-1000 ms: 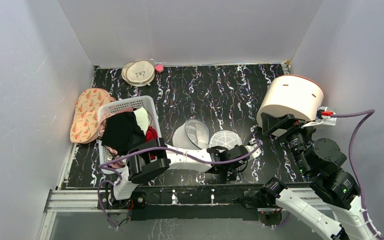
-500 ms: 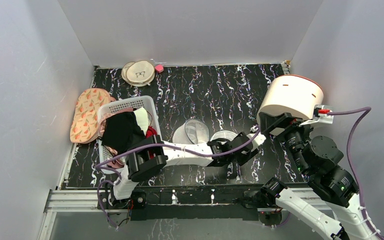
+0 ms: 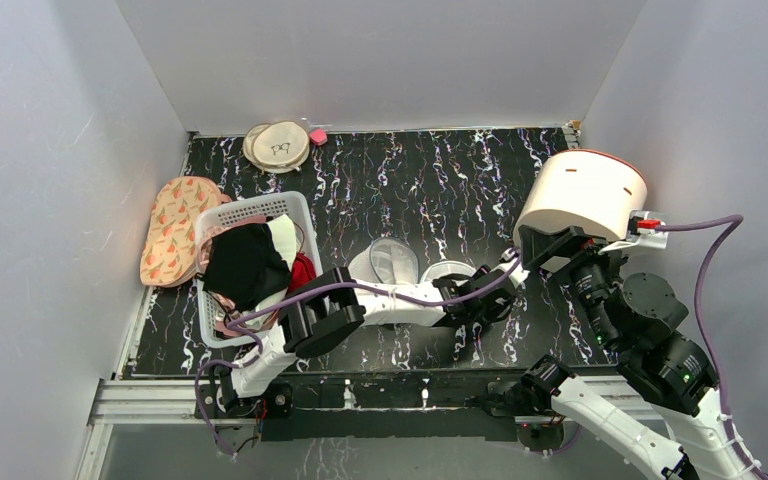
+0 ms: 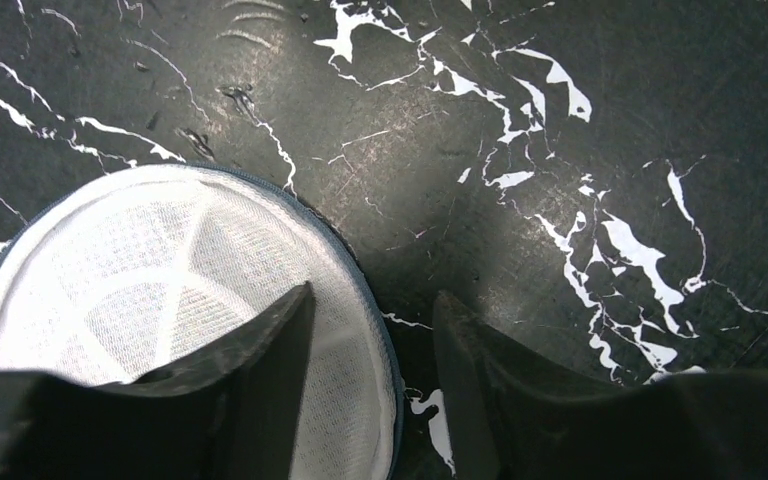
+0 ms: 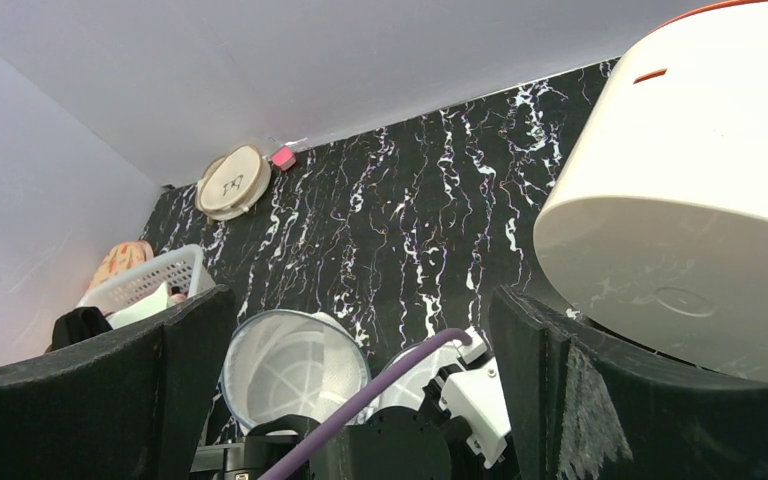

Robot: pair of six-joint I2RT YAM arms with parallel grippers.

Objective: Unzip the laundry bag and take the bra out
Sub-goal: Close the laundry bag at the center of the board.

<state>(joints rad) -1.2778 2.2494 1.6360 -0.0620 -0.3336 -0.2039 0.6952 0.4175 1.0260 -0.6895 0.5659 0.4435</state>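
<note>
**Both jaws parted, nothing held**

We find the laundry bag [image 4: 130,290] lying on the black marbled table [image 4: 560,120], near its middle, between the white basket [image 3: 250,215] and the cream drum [image 3: 585,195]. The left gripper [image 4: 370,385] stands half open astride the bag's dark rim, one finger over the mesh, clamping nothing. The right gripper [image 5: 360,310] is spread wide and empty, just beside the drum.

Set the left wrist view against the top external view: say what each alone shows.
Left wrist only: the mesh weave and dark zipper rim of the small round white mesh laundry bag, the left gripper with open jaws either side of that rim. Top external only: the white plastic basket of clothes, the cream cylinder drum. Both: the bag and the black white-veined table.
</note>
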